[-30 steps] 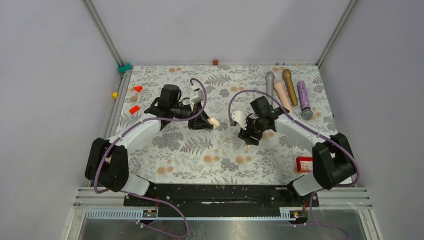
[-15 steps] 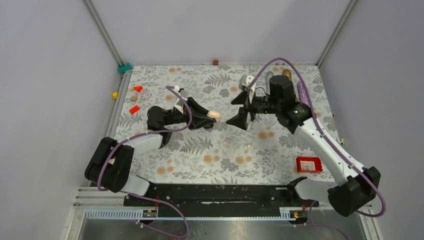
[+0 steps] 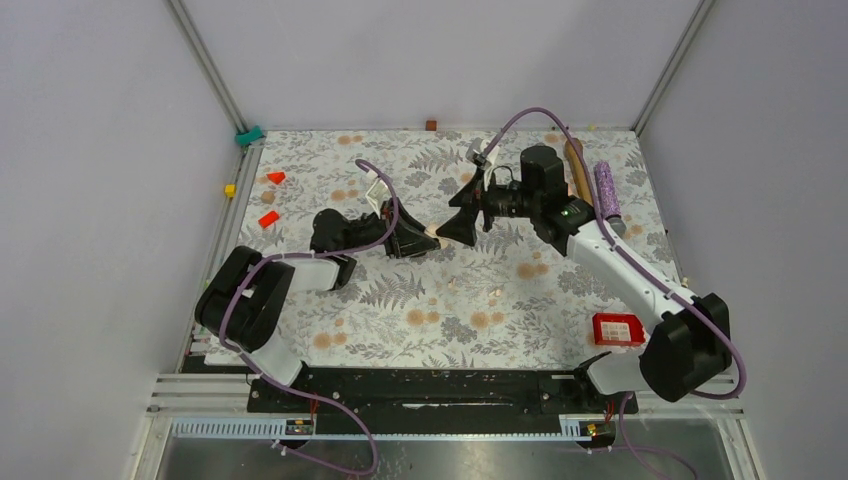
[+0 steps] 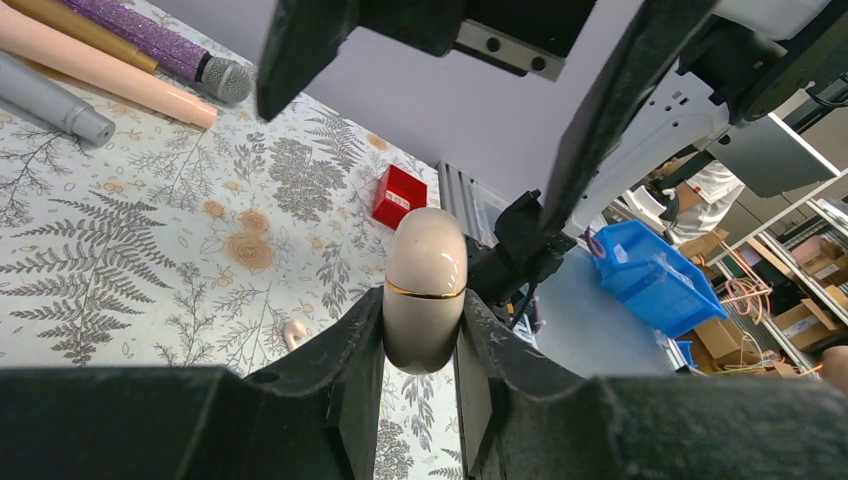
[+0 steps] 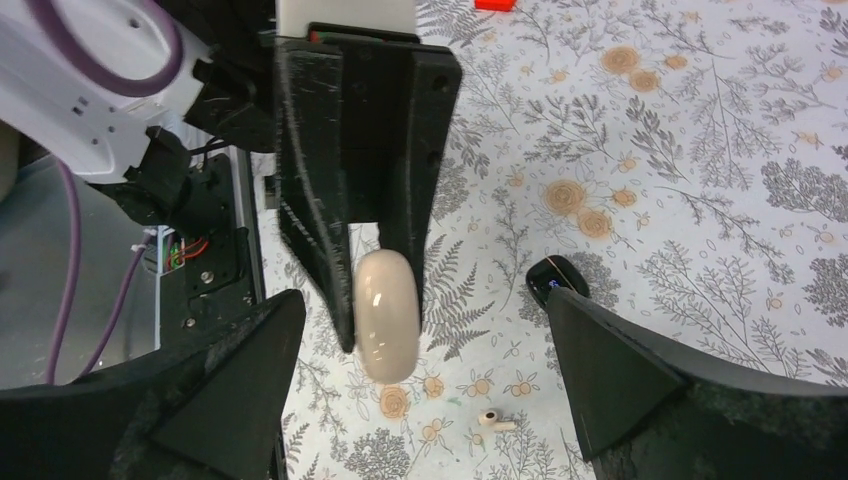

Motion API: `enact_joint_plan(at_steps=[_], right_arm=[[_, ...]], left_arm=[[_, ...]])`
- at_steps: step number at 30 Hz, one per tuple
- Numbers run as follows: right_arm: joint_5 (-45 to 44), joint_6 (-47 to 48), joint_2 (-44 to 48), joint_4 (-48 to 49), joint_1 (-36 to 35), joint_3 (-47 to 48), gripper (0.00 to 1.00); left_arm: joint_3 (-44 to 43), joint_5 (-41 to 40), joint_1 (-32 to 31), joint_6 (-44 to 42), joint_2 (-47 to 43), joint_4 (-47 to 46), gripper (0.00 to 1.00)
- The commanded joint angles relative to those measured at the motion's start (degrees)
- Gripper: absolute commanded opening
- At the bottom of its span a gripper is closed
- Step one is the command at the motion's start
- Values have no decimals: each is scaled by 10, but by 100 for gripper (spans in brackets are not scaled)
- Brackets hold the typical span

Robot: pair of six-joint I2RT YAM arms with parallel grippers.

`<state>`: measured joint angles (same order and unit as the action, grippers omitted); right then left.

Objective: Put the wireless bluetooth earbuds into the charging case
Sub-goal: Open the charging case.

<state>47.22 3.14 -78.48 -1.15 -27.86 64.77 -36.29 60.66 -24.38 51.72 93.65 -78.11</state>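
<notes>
1. The charging case (image 4: pixel 424 290) is held up off the table, clamped by its lower half between the fingers of the left gripper (image 3: pixel 420 240). It is seen closed, with a thin gold seam round its middle.
2. The left gripper is pressed tight upon the case, whose rounded top stands out past the fingertips.
3. One earbud (image 5: pixel 492 419) is seen lying on the floral table (image 3: pixel 400 320), near the case but not touching it, and it is touched by neither gripper. A second earbud cannot be made out with certainty.
4. The right gripper (image 3: pixel 458 213) is spread wide and nothing is held in it. It is pointed at the case from close by, without contact.
5. A small black device (image 5: pixel 557 280) with a blue-lit end is seen on the table near the earbud.
6. A red box (image 4: pixel 399 196) is seen toward the near right of the table. A purple glitter microphone (image 4: pixel 150 40), a pale-pink cylinder (image 4: pixel 100 70) and a grey cylinder (image 4: pixel 50 100) are laid side by side at the far right.
</notes>
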Motion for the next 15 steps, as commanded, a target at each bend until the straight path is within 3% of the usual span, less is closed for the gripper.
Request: enact_joint_plan(at_steps=[1, 15], right_arm=[[-33, 11, -18, 21, -2, -1, 100], [-213, 157, 29, -23, 15, 11, 99]], left_arm=[[-23, 0, -5, 22, 4, -50, 0], [-27, 11, -6, 38, 15, -51, 0]])
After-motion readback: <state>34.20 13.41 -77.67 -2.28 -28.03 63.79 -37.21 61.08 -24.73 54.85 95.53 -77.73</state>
